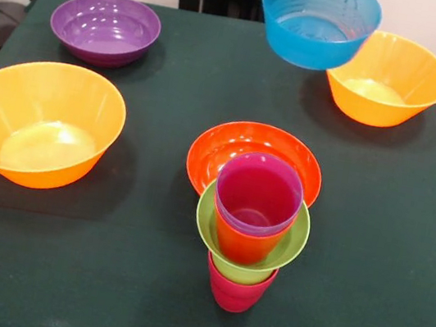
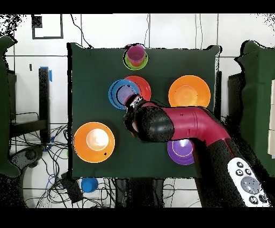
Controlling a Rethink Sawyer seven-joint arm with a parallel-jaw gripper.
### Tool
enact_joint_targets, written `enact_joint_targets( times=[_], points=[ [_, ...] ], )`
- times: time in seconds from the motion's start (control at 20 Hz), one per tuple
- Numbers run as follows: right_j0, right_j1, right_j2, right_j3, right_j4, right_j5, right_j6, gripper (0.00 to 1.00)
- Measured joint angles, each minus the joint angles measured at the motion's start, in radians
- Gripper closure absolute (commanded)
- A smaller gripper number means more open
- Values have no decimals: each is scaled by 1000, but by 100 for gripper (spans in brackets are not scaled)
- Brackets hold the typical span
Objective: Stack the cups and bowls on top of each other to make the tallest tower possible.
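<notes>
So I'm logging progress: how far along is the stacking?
Partly done. The tower already has a crimson cup, green bowl, orange cup and purple cup. In hand: the blue bowl is up in the air on the arm. Left: the red bowl, purple bowl and two orange bowls.

A thick, round arm (image 2: 188, 125) is seen in dark red. A black, shiny joint (image 2: 144, 122) is seen at its end. Grey buttons (image 2: 248, 183) are seen on a white panel.

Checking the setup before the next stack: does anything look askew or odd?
Yes. The blue bowl hangs tilted in the air above the table, carried by the arm. The tower looks centred: its lime green bowl evenly overhangs the crimson cup beneath.
</notes>
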Motion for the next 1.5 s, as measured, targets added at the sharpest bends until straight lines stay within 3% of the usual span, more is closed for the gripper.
enact_joint_targets(
  times=[0.5,0.85,1.5],
  points=[
    [25,18,0,-200,-3,168,0,100],
    [56,49,0,-319,-7,220,0,100],
    [129,181,-1,-573,-19,314,0,100]
  ],
)
